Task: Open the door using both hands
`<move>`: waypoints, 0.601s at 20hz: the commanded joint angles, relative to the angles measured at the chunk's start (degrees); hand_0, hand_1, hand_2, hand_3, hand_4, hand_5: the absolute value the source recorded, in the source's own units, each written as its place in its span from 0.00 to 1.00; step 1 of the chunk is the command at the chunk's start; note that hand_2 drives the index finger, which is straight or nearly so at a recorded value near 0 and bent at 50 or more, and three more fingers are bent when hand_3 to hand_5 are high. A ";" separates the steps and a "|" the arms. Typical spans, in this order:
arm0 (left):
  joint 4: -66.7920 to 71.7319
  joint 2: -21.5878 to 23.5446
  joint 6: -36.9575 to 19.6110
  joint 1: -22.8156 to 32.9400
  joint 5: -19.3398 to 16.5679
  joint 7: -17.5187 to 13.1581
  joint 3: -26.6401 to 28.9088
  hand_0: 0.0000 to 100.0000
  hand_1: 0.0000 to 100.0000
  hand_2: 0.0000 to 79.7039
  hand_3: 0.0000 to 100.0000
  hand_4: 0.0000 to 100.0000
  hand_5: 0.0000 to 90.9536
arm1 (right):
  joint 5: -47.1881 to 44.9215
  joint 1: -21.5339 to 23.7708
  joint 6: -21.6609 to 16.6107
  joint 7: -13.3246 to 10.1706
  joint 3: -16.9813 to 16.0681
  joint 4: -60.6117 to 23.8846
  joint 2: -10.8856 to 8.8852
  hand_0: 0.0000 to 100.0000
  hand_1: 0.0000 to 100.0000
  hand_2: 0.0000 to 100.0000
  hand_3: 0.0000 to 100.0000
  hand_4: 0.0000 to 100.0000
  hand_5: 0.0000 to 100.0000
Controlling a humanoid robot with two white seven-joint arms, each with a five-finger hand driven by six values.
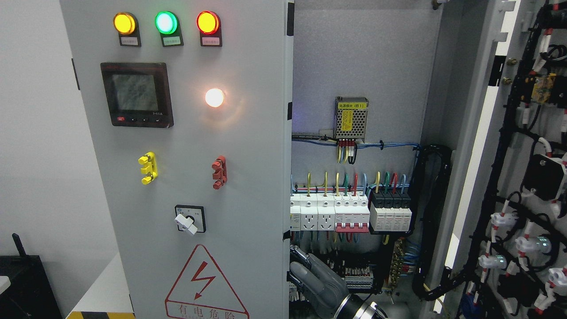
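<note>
Door [483, 146] on the right hung wide open, wiring exposed. My hand [316, 279] sat at the left door's [190, 177] inner edge, fingers extended, though whether they gripped it could not be told.

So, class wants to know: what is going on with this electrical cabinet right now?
A humanoid robot is opening a double-door electrical cabinet. The right door already stands swung wide, showing its wired back and the breakers inside. The left door, with its indicator lamps lit, is still closed. One robot hand reaches up from the bottom edge, its fingers at the left door's inner edge. Whether it grips the edge cannot be told. No other hand shows.
</note>
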 commanded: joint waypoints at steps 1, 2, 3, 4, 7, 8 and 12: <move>0.00 0.00 0.00 1.58 0.01 -0.01 0.06 0.12 0.39 0.00 0.00 0.00 0.00 | -0.54 0.02 -0.04 1.47 0.49 -0.07 0.79 0.12 0.39 0.00 0.00 0.00 0.00; 0.00 0.00 0.00 1.58 0.01 -0.01 -0.02 0.12 0.39 0.00 0.00 0.00 0.00 | -0.54 0.02 -0.04 1.56 0.75 -0.07 0.79 0.12 0.39 0.00 0.00 0.00 0.00; 0.00 0.00 0.00 1.58 0.01 -0.01 -0.02 0.12 0.39 0.00 0.00 0.00 0.00 | -0.54 0.02 -0.04 1.91 0.75 -0.07 0.79 0.12 0.39 0.00 0.00 0.00 0.00; 0.00 0.00 0.00 1.50 0.01 -0.01 0.06 0.12 0.39 0.00 0.00 0.00 0.00 | -0.54 0.02 -0.04 2.52 0.93 -0.07 0.79 0.12 0.39 0.00 0.00 0.00 0.00; 0.00 0.00 0.00 1.58 0.01 -0.01 -0.02 0.12 0.39 0.00 0.00 0.00 0.00 | -0.62 -0.16 -0.04 4.55 1.37 -0.07 0.79 0.12 0.39 0.00 0.00 0.00 0.00; 0.00 0.00 0.00 1.50 -0.08 -0.01 0.06 0.12 0.39 0.00 0.00 0.00 0.00 | -0.62 -0.24 -0.04 4.64 1.37 -0.07 0.87 0.12 0.39 0.00 0.00 0.00 0.00; 0.00 0.00 0.00 1.58 0.01 -0.01 0.06 0.12 0.39 0.00 0.00 0.00 0.00 | -1.42 -0.25 -0.04 4.73 1.54 -0.07 0.87 0.12 0.39 0.00 0.00 0.00 0.00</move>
